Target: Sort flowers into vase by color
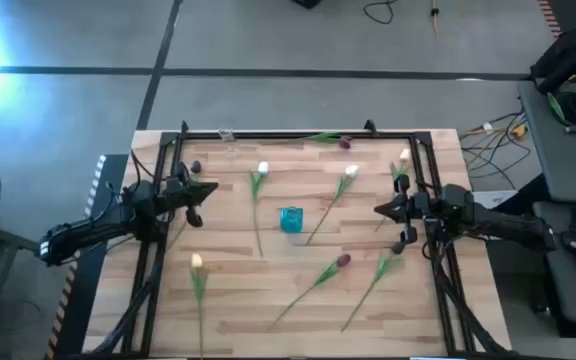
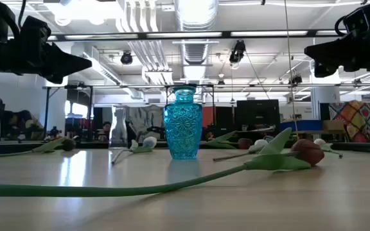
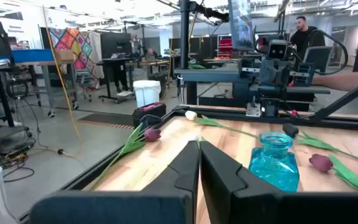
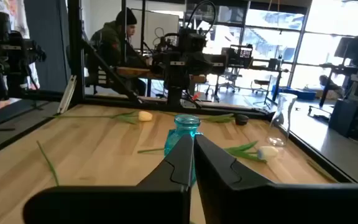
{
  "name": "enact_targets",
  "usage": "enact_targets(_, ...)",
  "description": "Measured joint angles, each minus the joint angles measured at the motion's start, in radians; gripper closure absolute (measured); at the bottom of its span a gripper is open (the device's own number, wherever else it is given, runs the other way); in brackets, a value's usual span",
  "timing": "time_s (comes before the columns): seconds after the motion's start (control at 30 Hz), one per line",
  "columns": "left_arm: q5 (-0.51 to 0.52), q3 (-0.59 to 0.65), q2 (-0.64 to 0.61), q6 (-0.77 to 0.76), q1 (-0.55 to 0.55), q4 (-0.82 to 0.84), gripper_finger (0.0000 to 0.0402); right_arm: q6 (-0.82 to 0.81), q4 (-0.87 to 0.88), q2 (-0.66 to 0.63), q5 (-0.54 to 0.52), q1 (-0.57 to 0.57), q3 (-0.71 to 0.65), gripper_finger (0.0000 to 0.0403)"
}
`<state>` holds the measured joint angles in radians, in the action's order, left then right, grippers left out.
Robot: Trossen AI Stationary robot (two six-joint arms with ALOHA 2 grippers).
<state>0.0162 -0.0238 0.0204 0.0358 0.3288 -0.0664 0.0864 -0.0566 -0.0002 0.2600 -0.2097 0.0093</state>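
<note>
We see the blue glass vase (image 1: 290,219) standing upright mid-table, with the tulips (image 1: 259,178) lying flat and scattered around it on the wooden table (image 1: 228,300), none in the vase. Our left gripper (image 1: 206,190) hangs above the table's left side, fingers together and empty. Our right gripper (image 1: 383,210) hangs above the right side, likewise closed on nothing, both pointing toward the vase.

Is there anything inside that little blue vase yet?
No flower stands in the blue vase: nothing rises from its neck in the low view. Every tulip, like the maroon one, lies on the table. The vase's bottom is not visible through the patterned glass.
</note>
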Motion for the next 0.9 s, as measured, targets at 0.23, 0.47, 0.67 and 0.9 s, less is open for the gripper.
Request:
enact_targets(0.23, 0.0, 0.0, 0.0, 0.0, 0.0, 0.0, 0.0402, 0.0, 0.0, 0.0, 0.0, 0.0, 0.0, 0.0394)
enact_targets(0.47, 0.0, 0.0, 0.0, 0.0, 0.0, 0.0, 0.0402, 0.0, 0.0, 0.005, 0.0, 0.0, 0.0, 0.0394)
enact_targets(0.67, 0.0, 0.0, 0.0, 0.0, 0.0, 0.0, 0.0402, 0.0, 0.0, 0.023, 0.0, 0.0, 0.001, 0.0394)
enact_targets(0.9, 0.0, 0.0, 0.0, 0.0, 0.0, 0.0, 0.0402, 0.0, 0.0, 0.023, 0.0, 0.0, 0.001, 0.0394)
